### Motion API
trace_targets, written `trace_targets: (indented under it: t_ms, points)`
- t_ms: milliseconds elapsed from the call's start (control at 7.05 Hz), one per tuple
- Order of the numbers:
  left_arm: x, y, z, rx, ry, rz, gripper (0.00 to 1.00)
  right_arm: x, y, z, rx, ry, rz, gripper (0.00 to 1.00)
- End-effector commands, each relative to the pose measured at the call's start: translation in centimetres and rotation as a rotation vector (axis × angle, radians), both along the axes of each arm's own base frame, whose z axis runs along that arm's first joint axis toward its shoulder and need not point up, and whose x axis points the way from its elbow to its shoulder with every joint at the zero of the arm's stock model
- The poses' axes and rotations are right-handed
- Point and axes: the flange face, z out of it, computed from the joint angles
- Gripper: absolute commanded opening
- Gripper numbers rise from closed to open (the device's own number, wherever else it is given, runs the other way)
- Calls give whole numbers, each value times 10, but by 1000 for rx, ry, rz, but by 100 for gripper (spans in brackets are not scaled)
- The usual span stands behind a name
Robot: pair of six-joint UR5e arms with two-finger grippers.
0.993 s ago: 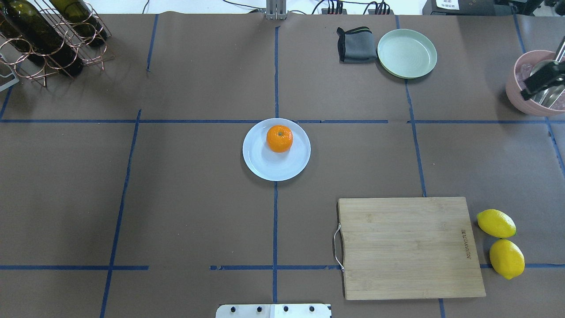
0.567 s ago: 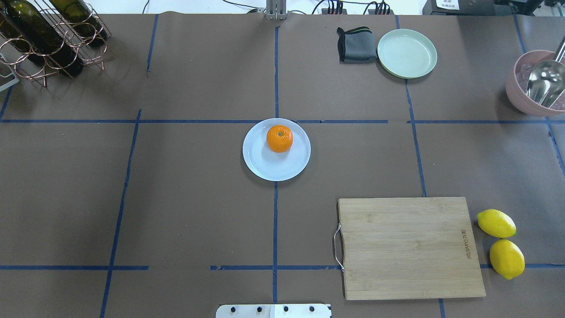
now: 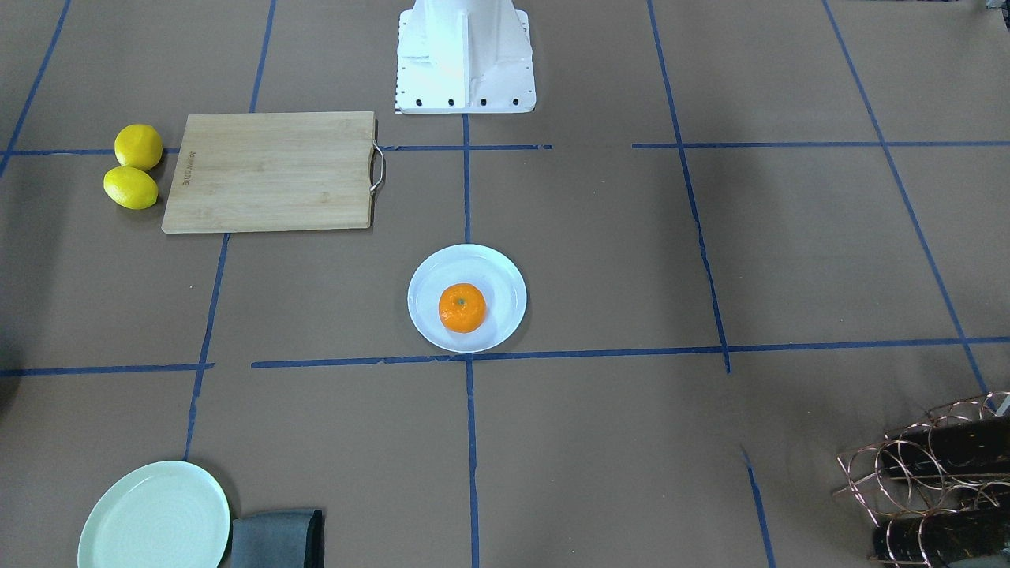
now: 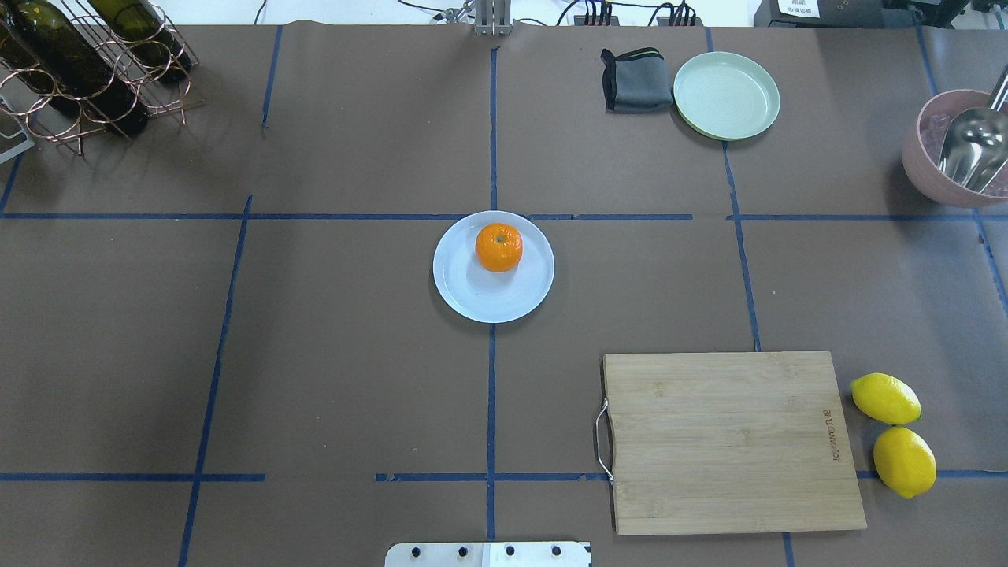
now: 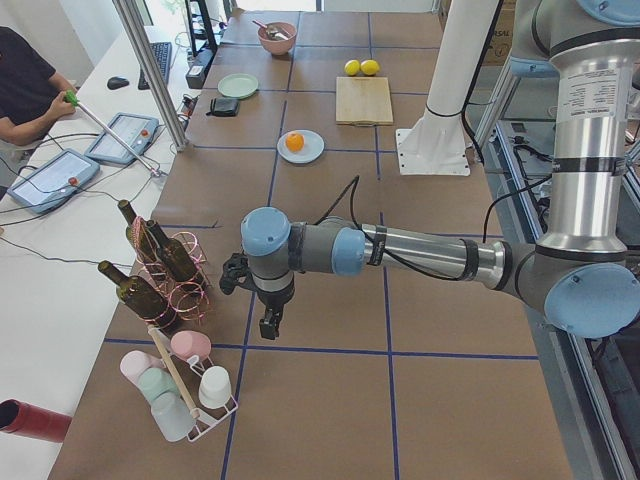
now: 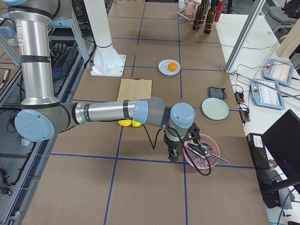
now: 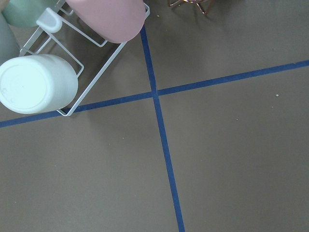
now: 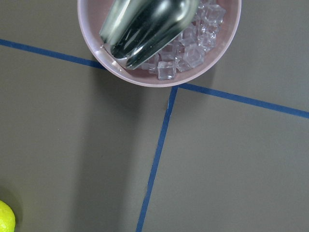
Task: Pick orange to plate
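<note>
The orange point(image 4: 498, 247) rests on the white plate point(image 4: 472, 303) at the table's middle, on the plate's far half; the same orange point(image 3: 462, 307) and plate point(image 3: 505, 272) show in the front view. No gripper is near them. My left gripper point(image 5: 270, 325) hangs over the table's left end beside the wine rack. My right gripper point(image 6: 173, 154) hangs at the right end next to the pink bowl. Both show only in the side views, and both are open. The wrist views show no fingers.
A wooden cutting board point(image 4: 732, 441) and two lemons point(image 4: 894, 433) lie at the near right. A mint-green plate point(image 4: 726, 94) and grey cloth point(image 4: 634, 79) sit far right. A pink bowl point(image 4: 925, 169) holds ice and a scoop. A bottle rack point(image 4: 87, 71) stands far left, a cup rack point(image 5: 185, 395) beyond it.
One second ago the right gripper showed dark over the pink bowl at the overhead view's right edge; it has since left that view. Orange and plate have not moved.
</note>
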Motion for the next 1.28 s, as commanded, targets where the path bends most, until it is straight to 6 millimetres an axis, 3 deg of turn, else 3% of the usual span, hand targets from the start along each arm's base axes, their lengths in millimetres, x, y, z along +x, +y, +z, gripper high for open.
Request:
trace_targets:
  t_ms: [0,284,709,1134]
  points:
    - [-1,5,8,-11,-4,0,100,0,9,16,-47,10,128,100]
    - [-2,6,9,-16,-7,-4,100,-1,8,38,-32,13,145,100]
    - [-13,18,22,-48,-1,-26,100,-1,8,39,-59,9,177,100]
    - [-19,20,22,-51,2,-41,100,-1,8,39,-63,9,181,100]
